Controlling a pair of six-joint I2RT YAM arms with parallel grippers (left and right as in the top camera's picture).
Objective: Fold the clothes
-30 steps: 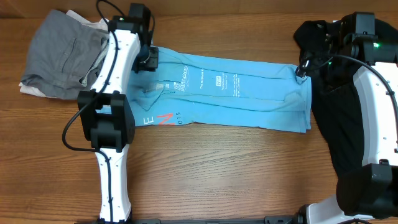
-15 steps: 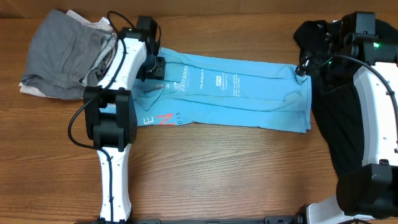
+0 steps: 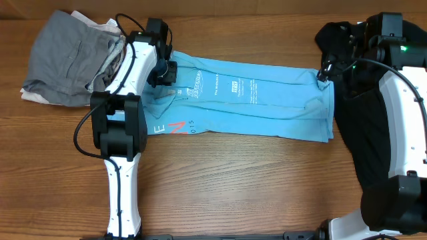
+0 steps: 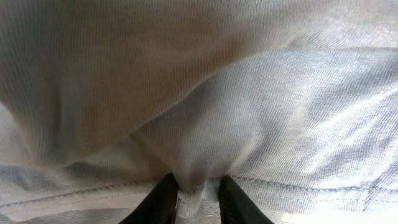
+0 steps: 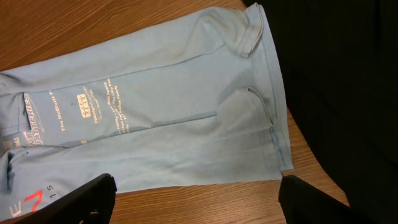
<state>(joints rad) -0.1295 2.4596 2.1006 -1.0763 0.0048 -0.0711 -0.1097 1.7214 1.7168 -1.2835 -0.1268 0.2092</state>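
Axis of light blue cotton T-shirt runs arm to arm; your left gripper pinches one end, right gripper spread.

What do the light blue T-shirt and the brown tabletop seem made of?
Light blue T-shirt: likely soft cotton knit, matte; fine ribs, limp wrinkles and a stitched hem show close up. Brown tabletop: wood or wood-look laminate, low sheen; grain streaks visible, which one unclear.

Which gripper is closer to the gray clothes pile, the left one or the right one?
Left. The left gripper pinches the blue T-shirt at its end beside the gray clothes pile; the right gripper is open over the shirt's opposite end.
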